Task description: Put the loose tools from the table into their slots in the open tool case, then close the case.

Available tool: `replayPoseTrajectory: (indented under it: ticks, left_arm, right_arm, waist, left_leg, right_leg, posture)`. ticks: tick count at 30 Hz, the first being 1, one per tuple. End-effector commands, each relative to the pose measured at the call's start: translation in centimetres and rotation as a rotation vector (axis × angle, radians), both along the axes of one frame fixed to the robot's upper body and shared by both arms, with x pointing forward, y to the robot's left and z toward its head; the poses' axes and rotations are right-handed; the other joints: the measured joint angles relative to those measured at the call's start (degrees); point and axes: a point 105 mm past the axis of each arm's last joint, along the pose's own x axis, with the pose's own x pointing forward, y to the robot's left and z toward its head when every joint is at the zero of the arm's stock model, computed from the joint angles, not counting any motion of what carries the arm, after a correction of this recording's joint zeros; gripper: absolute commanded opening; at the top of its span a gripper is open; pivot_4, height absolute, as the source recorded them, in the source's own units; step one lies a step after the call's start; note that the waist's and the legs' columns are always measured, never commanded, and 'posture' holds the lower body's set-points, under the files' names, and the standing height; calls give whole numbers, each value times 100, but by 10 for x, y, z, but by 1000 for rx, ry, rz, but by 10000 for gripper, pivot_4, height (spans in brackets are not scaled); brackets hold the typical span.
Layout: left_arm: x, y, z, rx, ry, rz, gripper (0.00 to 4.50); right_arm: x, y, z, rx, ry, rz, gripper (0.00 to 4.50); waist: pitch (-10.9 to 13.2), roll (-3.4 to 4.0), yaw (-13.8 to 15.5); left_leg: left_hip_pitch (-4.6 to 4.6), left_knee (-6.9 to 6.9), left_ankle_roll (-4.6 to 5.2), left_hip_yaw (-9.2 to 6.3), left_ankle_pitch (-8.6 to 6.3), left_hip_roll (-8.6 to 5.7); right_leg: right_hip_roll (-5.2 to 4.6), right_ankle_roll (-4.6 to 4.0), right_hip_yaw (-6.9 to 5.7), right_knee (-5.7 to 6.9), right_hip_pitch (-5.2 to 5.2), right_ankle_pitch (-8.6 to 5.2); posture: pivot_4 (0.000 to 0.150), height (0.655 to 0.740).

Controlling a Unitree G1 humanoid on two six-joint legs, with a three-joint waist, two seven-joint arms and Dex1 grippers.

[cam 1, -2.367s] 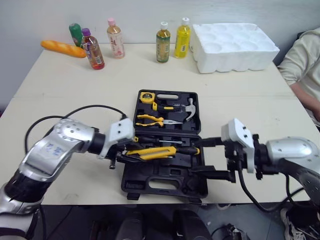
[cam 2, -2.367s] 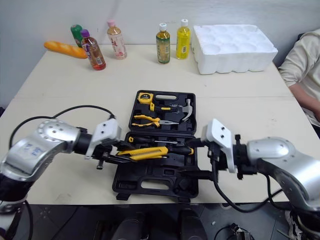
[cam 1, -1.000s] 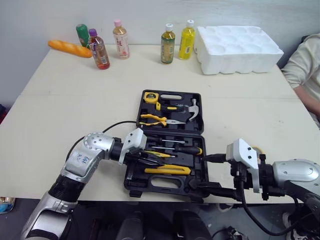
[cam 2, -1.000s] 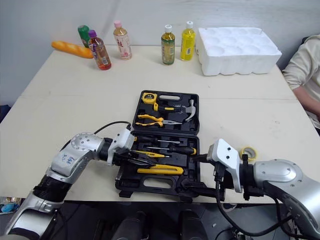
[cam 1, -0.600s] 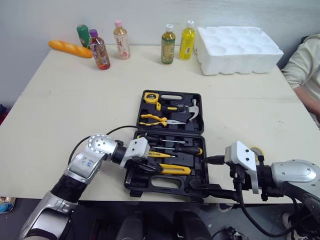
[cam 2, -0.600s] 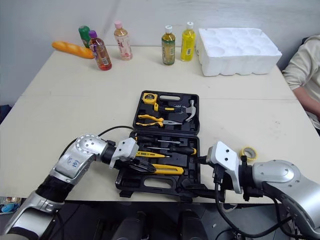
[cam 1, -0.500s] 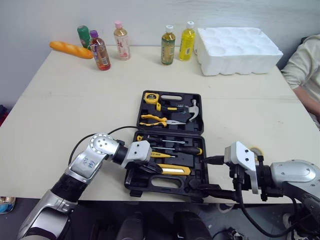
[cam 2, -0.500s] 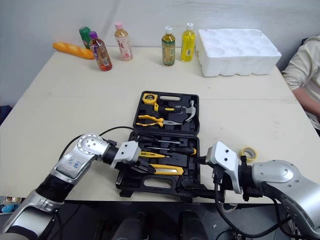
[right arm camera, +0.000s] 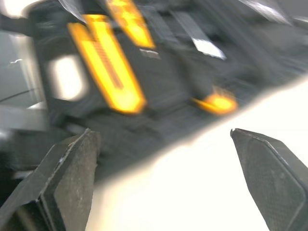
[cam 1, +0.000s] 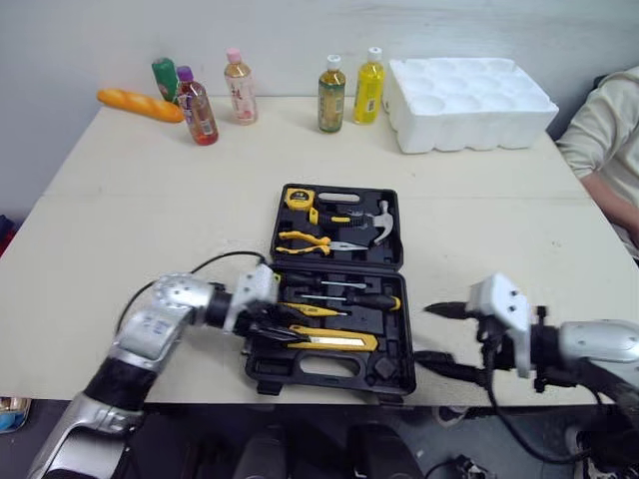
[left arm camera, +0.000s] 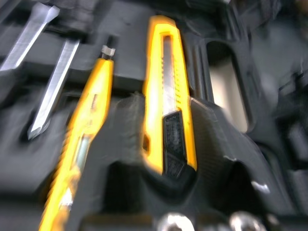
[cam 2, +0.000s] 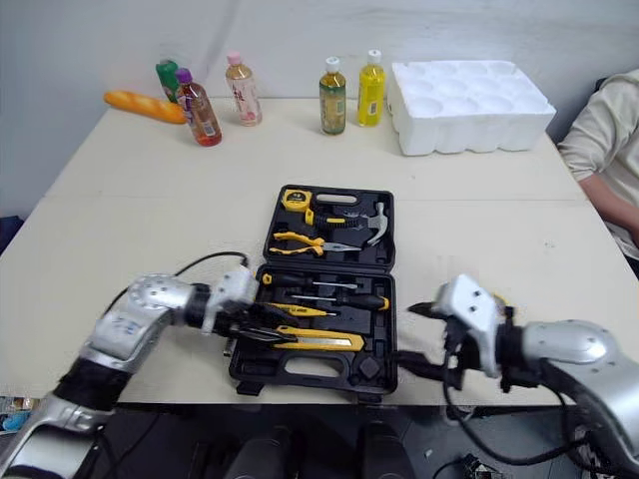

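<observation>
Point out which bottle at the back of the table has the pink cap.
The bottle of pale peach drink, third from the robot's left in the row. The other four have green, purple or white caps.

A bread loaf lies far left, just beside a green bottle. Then come a red bottle, a pink-capped bottle, an amber bottle and a yellow bottle. To the right of them sits a white foam tray, and a person's sleeve is further right.
</observation>
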Motion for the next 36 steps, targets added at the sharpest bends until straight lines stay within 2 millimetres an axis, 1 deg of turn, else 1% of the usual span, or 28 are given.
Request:
replayPoseTrajectory:
  ticks: [1, 2, 3, 4, 6, 8, 11, 13, 15, 18, 20, 22, 23, 24, 25, 26, 27, 29, 32, 33, 35, 36]
  left_arm:
    - [7, 57, 26, -83, 1, 277, 38058]
    - [9, 74, 26, -87, 2, 355, 41986]
    - [10, 87, 26, -81, -11, 421, 44589]
    - [13, 108, 24, -58, -41, 519, 44589]
    - [10, 145, 20, 22, -95, 666, 44589]
    - [0, 170, 14, 100, -114, 729, 44589]
    - [-7, 193, 13, 102, -89, 788, 44589]
    - [-7, 200, 12, 139, -101, 820, 44589]
    - [-5, 197, 12, 145, -112, 813, 44589]
    - [-4, 180, 18, 124, -115, 736, 44589]
    - [-1, 159, 28, 97, -119, 657, 44589]
    - [-3, 124, 39, 91, -137, 494, 44589]
    - [-6, 112, 42, 92, -142, 437, 44589]
    - [-10, 96, 47, 87, -147, 359, 44589]
    - [-13, 85, 51, 83, -151, 301, 44589]
    - [-14, 78, 53, 81, -152, 268, 44589]
    - [-18, 58, 60, 69, -170, 173, 44589]
    - [-24, 22, 74, 29, -208, 14, 44589]
    - [-29, -12, 86, -22, -254, -127, 44589]
    - [-29, -19, 88, -31, -264, -152, 44589]
    - [-32, -39, 92, -59, -296, -234, 44589]
    - [-32, -45, 94, -69, -301, -260, 44589]
  right_arm:
    - [-7, -52, 17, -66, -48, -143, 45000]
    - [-10, -64, 16, -77, -40, -183, 45000]
    - [-13, -73, 16, -81, -34, -211, 45000]
    - [-18, -88, 16, -87, -25, -255, 45000]
    - [-27, -118, 14, -122, -11, -341, 45000]
    - [-34, -142, 12, -145, -3, -416, 45000]
    - [-40, -162, 10, -156, 1, -480, 45000]
    - [-44, -172, 7, -154, 15, -509, 45000]
    - [-45, -177, 4, -140, 31, -521, 45000]
    - [-40, -180, 7, -130, 18, -514, 45000]
    - [-34, -172, 9, -126, 16, -452, 45000]
    - [-24, -157, 14, -168, 28, -335, 45000]
    - [-22, -152, 15, -186, 34, -295, 45000]
    - [-17, -144, 18, -208, 44, -232, 45000]
    - [-14, -137, 21, -225, 53, -183, 45000]
    - [-11, -133, 23, -236, 60, -154, 45000]
    - [-6, -124, 26, -283, 79, -81, 45000]
    - [2, -113, 27, -387, 108, 41, 45000]
    - [14, -103, 22, -468, 127, 132, 45000]
    - [17, -100, 21, -478, 132, 149, 45000]
    - [24, -87, 16, -514, 147, 225, 45000]
    - [27, -82, 15, -531, 149, 251, 45000]
  waist:
    - [0, 0, 5]
    - [0, 0, 2]
    - [0, 0, 1]
    - [0, 1, 2]
    - [2, -1, -3]
    - [5, -6, -14]
    - [8, -2, -12]
    - [8, -1, -9]
    - [10, 5, 7]
    - [12, 8, -8]
    - [13, 12, -14]
    - [14, 14, -17]
    - [17, 18, -30]
    - [18, 22, -35]
    - [19, 24, -47]
    - [21, 29, -61]
    - [23, 36, -71]
    - [28, 46, -75]
    - [30, 47, -76]
    - [30, 47, -72]
    - [32, 45, -60]
    - [33, 45, -54]
  left_leg:
    - [1, -2, 0, 0, 0, 0]
    - [2, -3, 0, 0, 0, 0]
    - [5, -4, 0, 1, 0, -1]
    - [9, -3, 3, 4, -2, -2]
    - [13, -5, 8, 4, -8, -4]
    - [14, -14, 5, 6, -14, -3]
    - [13, -25, 0, 6, -20, -2]
    - [13, -25, -1, 6, -21, -1]
    - [12, -26, 0, 5, -22, -2]
    - [10, -30, -1, 6, -27, -2]
    - [10, -33, -2, 7, -30, -2]
    - [8, -32, -2, 7, -30, -2]
    - [9, -30, -2, 8, -30, -2]
    - [8, -28, -1, 9, -29, -2]
    - [9, -28, -1, 10, -29, -2]
    - [9, -28, -2, 10, -29, -2]
    - [9, -29, -3, 10, -29, -2]
    - [9, -26, -5, 10, -28, -1]
    - [9, -17, -7, 10, -26, -2]
    - [6, -14, -29, 11, -14, -2]
    - [3, -12, -40, 13, -7, -3]
    - [1, -3, -41, 15, -6, -3]
  right_leg:
    - [0, 0, -1, -2, 2, 0]
    - [0, 0, -2, -4, 5, 0]
    - [-1, 0, -1, -6, 8, 0]
    - [-2, 0, 1, -7, 10, 0]
    - [-6, 2, 3, -6, 13, 1]
    - [-6, 1, 6, -11, 8, 0]
    - [-8, -4, 7, -23, 3, -2]
    - [-11, -6, 7, -23, 2, -3]
    - [-17, -8, 7, -25, 2, -4]
    - [-19, -9, 6, -33, 2, -4]
    - [-18, -10, 6, -37, 1, -5]
    - [-18, -9, 6, -37, 0, -4]
    - [-18, -8, 6, -37, 2, -4]
    - [-18, -5, 7, -36, 2, -2]
    - [-18, -5, 7, -36, 3, -2]
    - [-17, -5, 6, -36, 3, -2]
    - [-16, -5, 6, -36, 2, -2]
    - [-12, -5, 4, -34, 2, -2]
    - [-6, -3, 4, -29, 7, -1]
    - [-4, -2, 4, -31, 5, -1]
    - [2, 0, 4, -32, 6, 0]
    - [5, 1, 5, -29, 4, 0]
  posture:
    - [1500, 7400]
    - [1500, 7400]
    - [1500, 7400]
    - [1500, 7400]
    - [1500, 7400]
    - [1500, 7400]
    - [1500, 7400]
    - [1500, 7400]
    - [1500, 7400]
    - [1500, 7400]
    - [1500, 7400]
    - [1500, 7400]
    - [1500, 7400]
    - [1500, 7400]
    - [1500, 7400]
    - [1500, 7400]
    - [1500, 7400]
    - [1500, 7400]
    - [1500, 7400]
    - [1500, 7400]
    - [1500, 7400]
    - [1500, 7400]
